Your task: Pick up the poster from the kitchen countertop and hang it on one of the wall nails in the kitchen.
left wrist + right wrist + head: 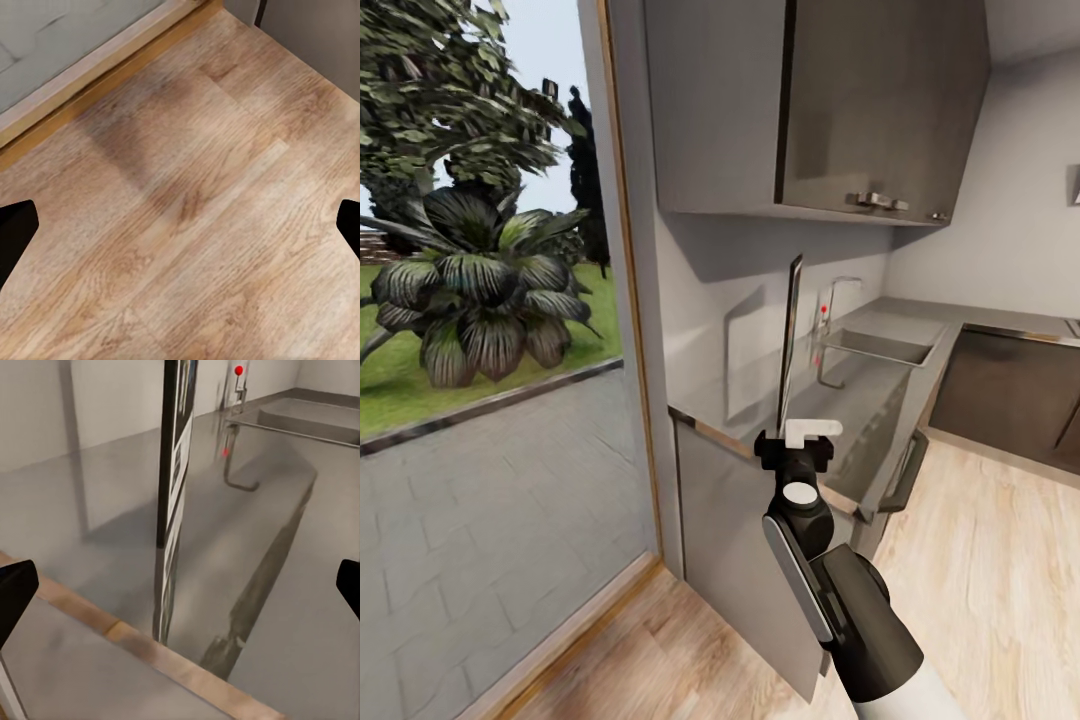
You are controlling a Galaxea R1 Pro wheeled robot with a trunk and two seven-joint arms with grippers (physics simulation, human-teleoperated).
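One poster (791, 340) edge-on, upright on countertop (860, 385), just beyond right gripper (796, 447).

No lettering, label, brand, number or sign can be read anywhere. The thin black-framed rectangular poster (174, 472) stands upright on the glossy grey desk (300, 585), edge-on, so its printed face shows only as a narrow blurred sliver. The grey cabinet fronts (880, 100) above the desk bear no marks.
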